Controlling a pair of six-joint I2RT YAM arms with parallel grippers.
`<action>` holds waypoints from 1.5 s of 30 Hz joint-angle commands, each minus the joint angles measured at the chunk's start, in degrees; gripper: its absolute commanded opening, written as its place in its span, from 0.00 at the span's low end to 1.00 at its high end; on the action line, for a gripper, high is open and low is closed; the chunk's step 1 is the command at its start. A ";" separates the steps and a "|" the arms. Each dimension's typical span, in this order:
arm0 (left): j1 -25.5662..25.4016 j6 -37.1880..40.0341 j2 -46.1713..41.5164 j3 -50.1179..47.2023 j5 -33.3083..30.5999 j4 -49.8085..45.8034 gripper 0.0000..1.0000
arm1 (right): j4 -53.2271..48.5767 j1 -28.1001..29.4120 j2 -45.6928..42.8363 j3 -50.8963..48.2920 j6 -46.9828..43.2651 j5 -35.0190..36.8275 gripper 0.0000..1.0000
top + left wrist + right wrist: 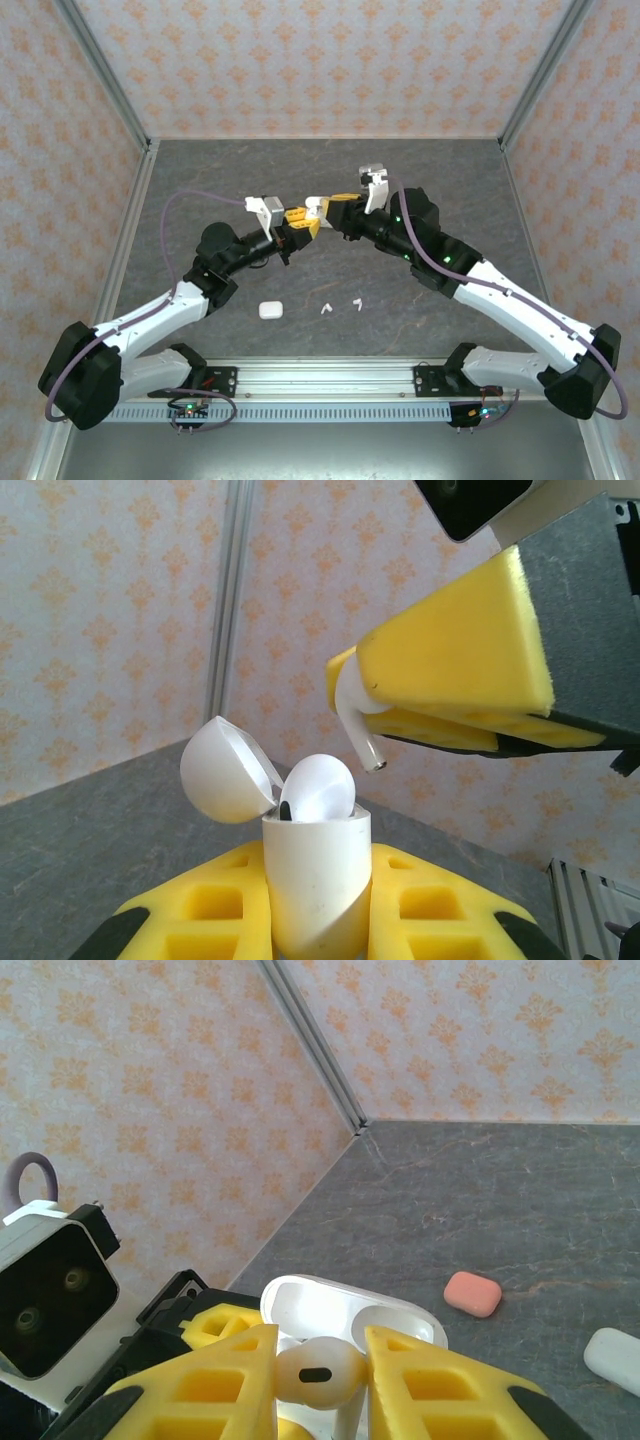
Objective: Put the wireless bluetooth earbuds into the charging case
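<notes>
That white earbud (357, 725) is tiny, light, slick hard plastic, so imo the right gripper (333, 208) pinching its bulb, stem hanging free just above the open charging case (315, 875) clamped upright in the left gripper (298, 222), looks sensible.

Smooth, glossy white plastic case (318, 890) and earbud (352, 712); matt yellow finger pads (460, 640); dull grey stone-look tabletop (520, 1190).

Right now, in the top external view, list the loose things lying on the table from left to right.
Closed white charging case → white earbud → second white earbud.
</notes>
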 commanded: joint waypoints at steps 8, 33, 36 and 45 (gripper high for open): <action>-0.46 -0.04 -1.80 1.57 -0.30 2.95 0.00 | 1.49 0.41 0.99 0.94 -0.93 2.64 0.24; -0.48 -1.03 -2.09 1.05 -2.09 4.47 0.00 | 0.03 0.42 2.07 -0.19 0.73 1.53 0.24; -0.48 -1.41 -1.84 1.11 -2.28 5.15 0.00 | 0.10 0.43 2.37 -0.19 1.20 1.06 0.24; -0.52 -1.43 -1.61 1.24 -2.63 5.39 0.00 | 0.16 0.42 3.03 0.15 2.72 -0.99 0.26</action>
